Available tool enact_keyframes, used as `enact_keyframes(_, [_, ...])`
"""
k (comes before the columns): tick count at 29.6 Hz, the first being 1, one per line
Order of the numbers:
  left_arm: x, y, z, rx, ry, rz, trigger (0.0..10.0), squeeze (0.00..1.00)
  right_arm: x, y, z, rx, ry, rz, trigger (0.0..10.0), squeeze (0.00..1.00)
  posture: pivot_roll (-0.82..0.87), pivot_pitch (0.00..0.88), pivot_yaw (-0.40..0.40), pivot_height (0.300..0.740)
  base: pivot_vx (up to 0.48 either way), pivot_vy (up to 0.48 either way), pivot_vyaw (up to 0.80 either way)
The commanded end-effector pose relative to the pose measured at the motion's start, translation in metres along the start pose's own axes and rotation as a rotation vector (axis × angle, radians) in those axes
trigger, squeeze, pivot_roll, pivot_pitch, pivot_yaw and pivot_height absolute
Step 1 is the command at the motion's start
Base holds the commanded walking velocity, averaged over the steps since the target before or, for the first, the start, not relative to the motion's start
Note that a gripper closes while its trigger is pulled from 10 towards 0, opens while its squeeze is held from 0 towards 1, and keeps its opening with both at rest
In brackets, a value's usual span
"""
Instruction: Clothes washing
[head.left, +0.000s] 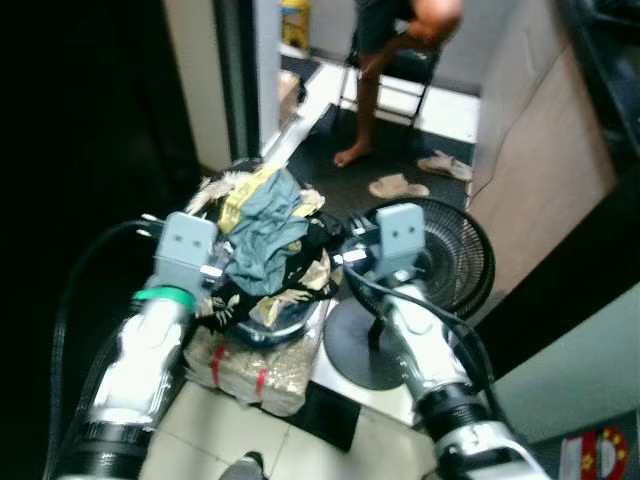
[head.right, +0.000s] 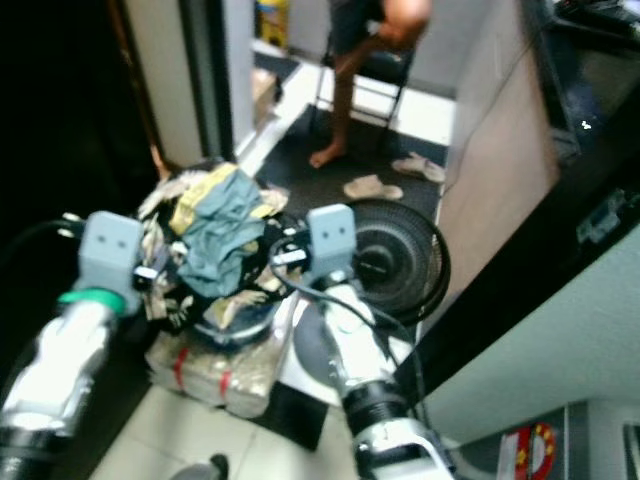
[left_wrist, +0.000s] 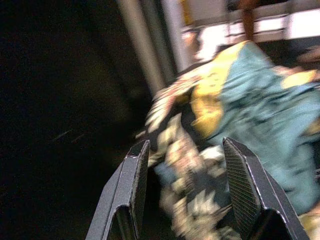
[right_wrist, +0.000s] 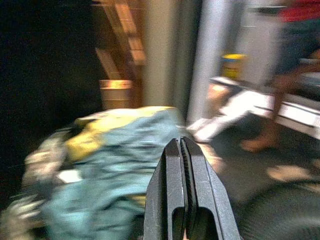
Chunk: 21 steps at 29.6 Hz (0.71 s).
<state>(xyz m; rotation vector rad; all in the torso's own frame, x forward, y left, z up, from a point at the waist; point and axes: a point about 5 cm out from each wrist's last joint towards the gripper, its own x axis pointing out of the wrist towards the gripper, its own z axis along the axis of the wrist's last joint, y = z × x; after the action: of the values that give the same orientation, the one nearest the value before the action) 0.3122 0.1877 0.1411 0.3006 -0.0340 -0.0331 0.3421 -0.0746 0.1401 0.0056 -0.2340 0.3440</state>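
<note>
**Grippers at the laundry pile, nothing picked yet**

Left gripper (left_wrist: 185, 190) has its two black fingers spread apart, and you see between them the patterned cloth at the left side of the clothes pile (head.left: 265, 245). It is very near to the fabric, but I cannot tell if a finger touches it already. Right gripper (right_wrist: 182, 165) has its fingers pressed together with nothing between them, and it points toward the teal garment (right_wrist: 125, 170) on top of the pile from the right side.

The clothes are heaped in a basin (head.left: 275, 325), which stands on a wrapped bundle with red straps (head.left: 255, 372) on the floor. Just beside it, at your right, stands a black floor fan (head.left: 440, 260). Behind, a person (head.left: 385, 70) sits on a chair, bare foot on the dark mat, and a pair of sandals (head.left: 420, 175) lies near.

My judgement: you are at the first step, to take the laundry before it goes to washing. Nothing is lifted yet.

For the next move, bring the left gripper a little forward so the cloth goes well between the fingers, then close. The right gripper must first open before it can help. Keep the right arm away from the fan, because it is close to that side. The pile is loose, so some pieces may slide off when you lift.
</note>
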Motion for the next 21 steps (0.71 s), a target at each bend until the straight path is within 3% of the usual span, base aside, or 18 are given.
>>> enact_keyframes(1, [-0.0011, -0.0052, -0.0051, -0.006, 0.018, -0.017, 10.0, 0.00, -0.0040, -0.0025, -0.0057, 0.004, 0.020, -0.010, 10.0, 0.00, 0.09, 0.000, -0.015, 0.740, 0.000, 0.000, 0.79])
enact_keyframes(13, [-0.0008, -0.0045, -0.0043, -0.007, 0.016, -0.015, 10.0, 0.00, -0.0043, -0.0017, -0.0059, 0.013, 0.019, -0.010, 10.0, 0.00, 0.09, 0.000, -0.013, 0.740, 0.000, 0.000, 0.78])
enact_keyframes(21, [-0.0004, -0.0043, -0.0032, -0.009, 0.005, -0.011, 10.0, 0.00, -0.0040, -0.0010, -0.0048, 0.035, 0.008, -0.017, 10.0, 0.00, 0.09, 0.000, -0.014, 0.740, 0.348, 0.234, 0.00])
